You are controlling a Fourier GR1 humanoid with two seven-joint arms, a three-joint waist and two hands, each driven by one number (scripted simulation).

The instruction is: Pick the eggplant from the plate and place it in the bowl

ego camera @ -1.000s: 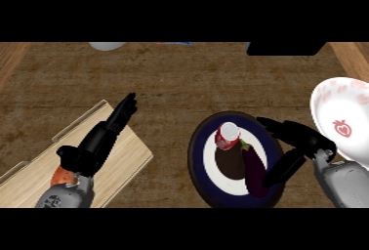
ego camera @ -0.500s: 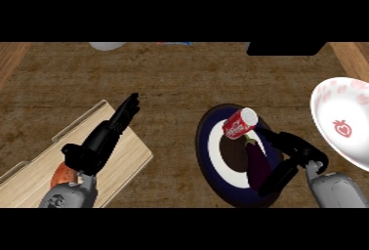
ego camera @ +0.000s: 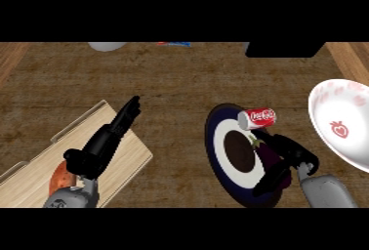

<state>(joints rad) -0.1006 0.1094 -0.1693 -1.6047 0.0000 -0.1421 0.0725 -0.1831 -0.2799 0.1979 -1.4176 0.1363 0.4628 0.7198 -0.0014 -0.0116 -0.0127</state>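
A dark purple eggplant (ego camera: 265,152) with a green stem lies on the right side of the dark blue plate (ego camera: 212,139). My right hand (ego camera: 294,155) lies over it from the right, its fingers and thumb still open and the eggplant showing between them. The white bowl (ego camera: 338,122) with a strawberry print stands just right of the hand, at the view's right edge. Over the wooden cutting board (ego camera: 36,168) at the left, my left hand (ego camera: 108,140) stretches out with straight fingers and holds nothing.
A red cola can (ego camera: 257,118) lies on its side on the plate's upper rim. An orange-red item (ego camera: 60,177) shows on the board under my left wrist. A black box (ego camera: 284,49), a pale dish (ego camera: 107,46) and a blue packet (ego camera: 173,43) sit along the far edge.
The can went from standing on the plate to lying at its upper rim. My right hand moved in over the eggplant and stayed open. The left hand stayed put.
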